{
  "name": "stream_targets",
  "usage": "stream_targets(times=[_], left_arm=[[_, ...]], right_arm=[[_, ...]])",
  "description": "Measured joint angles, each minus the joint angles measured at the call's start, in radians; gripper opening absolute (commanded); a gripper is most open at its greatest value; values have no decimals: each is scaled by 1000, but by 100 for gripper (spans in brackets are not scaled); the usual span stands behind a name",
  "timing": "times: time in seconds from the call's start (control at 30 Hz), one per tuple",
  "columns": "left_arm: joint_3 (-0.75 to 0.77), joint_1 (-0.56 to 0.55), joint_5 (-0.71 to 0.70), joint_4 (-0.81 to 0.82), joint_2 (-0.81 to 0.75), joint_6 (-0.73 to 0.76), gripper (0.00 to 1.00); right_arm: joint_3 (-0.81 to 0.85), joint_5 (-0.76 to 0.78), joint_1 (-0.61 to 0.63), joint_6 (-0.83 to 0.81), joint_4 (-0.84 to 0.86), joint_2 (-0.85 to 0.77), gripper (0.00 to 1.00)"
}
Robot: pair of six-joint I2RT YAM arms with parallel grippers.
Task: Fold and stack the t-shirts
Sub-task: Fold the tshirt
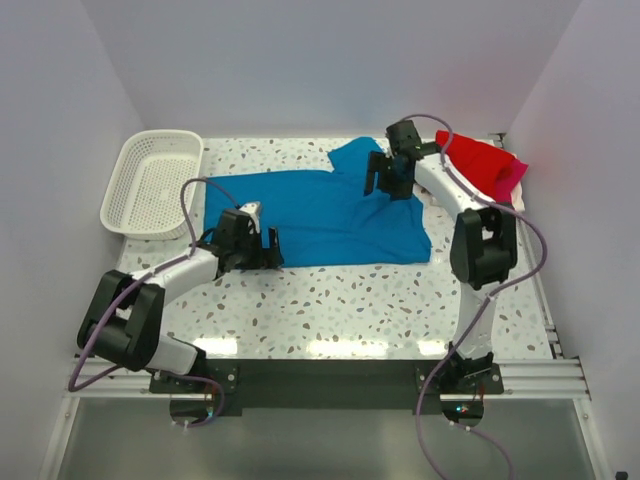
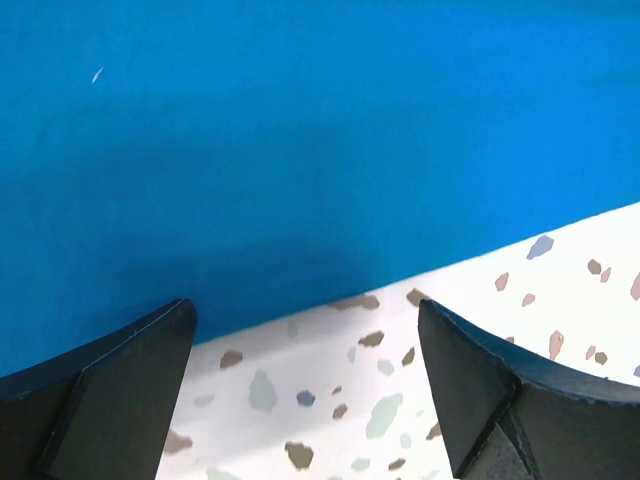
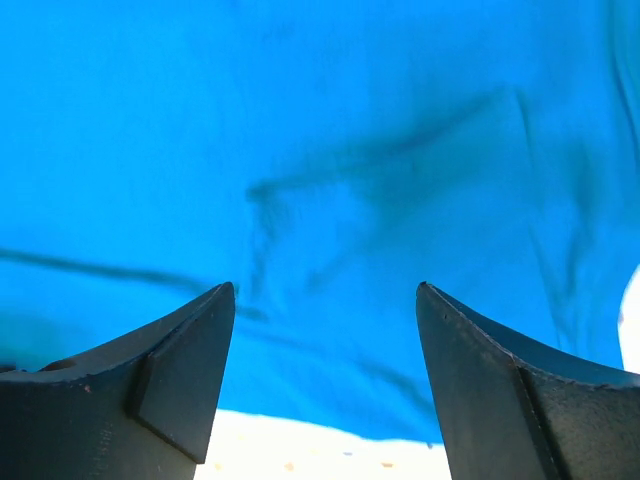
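- Spotted white mesh basket (image 1: 118, 195) at the table's (image 1: 400, 300) far-left corner; saw only its own mesh inside.
- Found blue t-shirt (image 1: 330, 215) spread flat mid-table.
- Noted red t-shirt (image 1: 470, 158) bunched far right, with magenta t-shirt (image 1: 514, 178) mostly hidden beneath.
- Saw left gripper (image 2: 305, 320) spread wide at the blue hem, pinching nothing.
- Saw right gripper (image 3: 325, 295) spread over blue cloth; could not tell contact.

Robot lab cell: plain white walls (image 1: 300, 60) enclose a speckled table (image 1: 380, 300).
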Motion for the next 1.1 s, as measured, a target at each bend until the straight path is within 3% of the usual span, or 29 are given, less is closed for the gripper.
stream_targets(times=[0.2,0.43,0.67,0.9,1.1], left_arm=[[84,0,-32,-112,-18,11,100],[212,3,-78,-92,100,39,100],[216,3,-102,-45,214,66,100],[180,3,-106,10,202,68,100],[98,3,-85,33,132,24,100]], right_arm=[[-224,-17,0,3,58,-159,77],[-424,-54,0,21,115,-169,77],[-508,-52,0,23,161,-171,77],[-576,-24,2,26,187,-218,78],[-736,-26,2,56,163,-348,80]])
